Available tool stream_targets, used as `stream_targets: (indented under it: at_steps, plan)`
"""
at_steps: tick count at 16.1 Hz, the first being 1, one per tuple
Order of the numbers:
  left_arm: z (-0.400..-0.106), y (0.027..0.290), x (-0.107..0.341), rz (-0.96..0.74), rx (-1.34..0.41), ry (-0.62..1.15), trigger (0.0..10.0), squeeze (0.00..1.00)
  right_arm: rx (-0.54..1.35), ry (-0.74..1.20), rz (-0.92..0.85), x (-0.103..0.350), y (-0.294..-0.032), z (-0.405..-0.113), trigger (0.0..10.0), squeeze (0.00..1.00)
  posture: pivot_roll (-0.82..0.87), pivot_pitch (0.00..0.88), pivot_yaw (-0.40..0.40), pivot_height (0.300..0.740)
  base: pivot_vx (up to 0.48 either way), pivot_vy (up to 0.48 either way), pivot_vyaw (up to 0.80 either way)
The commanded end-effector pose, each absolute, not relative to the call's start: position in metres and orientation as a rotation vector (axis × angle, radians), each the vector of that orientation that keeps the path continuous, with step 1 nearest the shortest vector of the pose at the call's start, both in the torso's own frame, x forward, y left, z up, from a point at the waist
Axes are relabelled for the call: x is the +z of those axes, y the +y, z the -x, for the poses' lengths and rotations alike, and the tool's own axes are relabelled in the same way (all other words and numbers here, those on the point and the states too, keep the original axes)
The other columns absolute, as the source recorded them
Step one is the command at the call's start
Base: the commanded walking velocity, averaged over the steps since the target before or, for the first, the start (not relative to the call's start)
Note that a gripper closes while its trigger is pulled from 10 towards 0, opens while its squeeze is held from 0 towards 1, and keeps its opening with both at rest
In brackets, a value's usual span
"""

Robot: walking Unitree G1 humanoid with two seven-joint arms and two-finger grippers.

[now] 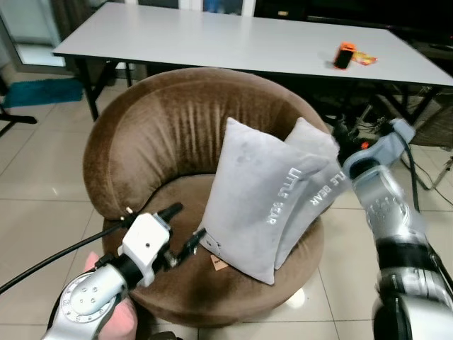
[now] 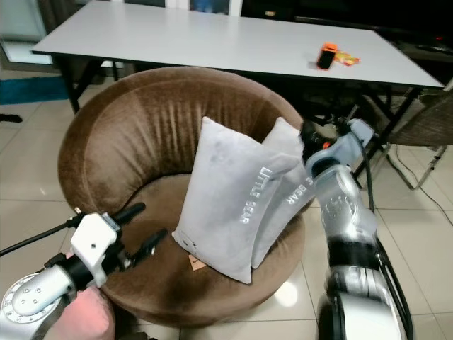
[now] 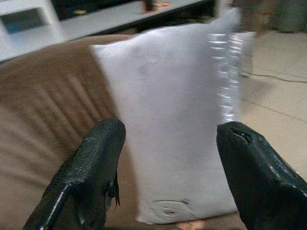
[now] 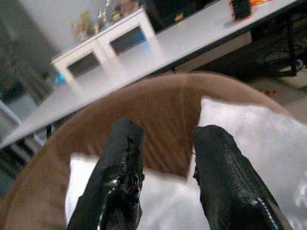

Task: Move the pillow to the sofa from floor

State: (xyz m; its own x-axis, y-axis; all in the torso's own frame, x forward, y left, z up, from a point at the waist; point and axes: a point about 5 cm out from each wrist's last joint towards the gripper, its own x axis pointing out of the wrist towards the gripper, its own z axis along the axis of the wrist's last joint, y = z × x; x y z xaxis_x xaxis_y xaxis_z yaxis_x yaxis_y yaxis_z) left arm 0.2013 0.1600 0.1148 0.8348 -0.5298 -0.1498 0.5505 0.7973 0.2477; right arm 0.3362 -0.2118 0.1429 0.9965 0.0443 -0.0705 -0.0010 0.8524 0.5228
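A: Reporting status: front pillow point(image 1: 256, 200) stands centre frame on the sofa point(image 1: 152, 127) seat; left gripper point(image 1: 185, 230) jaws wide, right gripper point(image 4: 165, 158) jaws narrowly parted.

B: Risk: upright pillow may topple forward if nudged.

Left gripper point(image 1: 185, 229) jaws spread wide; right gripper point(image 4: 165, 143) jaws parted.
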Motion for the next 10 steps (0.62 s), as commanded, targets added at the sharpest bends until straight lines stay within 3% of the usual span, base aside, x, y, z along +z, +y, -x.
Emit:
stream_targets:
  at_steps: [1,6,10]
  plan:
    - [-0.202,0.163,0.112,-0.300,-0.488,0.074,10.0,0.00,0.073,0.089,-0.507,0.147,-0.203,-0.324,10.0,0.00,0.04,0.000,-0.090,0.740,0.000,0.000,0.00]
    - [-0.192,0.159,0.103,-0.243,-0.360,0.094,10.0,0.00,0.131,0.328,-0.203,0.080,-0.156,-0.238,10.0,0.00,0.02,0.000,-0.095,0.740,0.000,0.000,0.00]
    - [-0.193,0.163,0.098,-0.280,-0.323,0.098,10.0,0.00,-0.024,0.381,-0.155,0.063,-0.166,-0.221,10.0,0.00,0.01,0.000,-0.073,0.740,0.000,0.000,0.00]
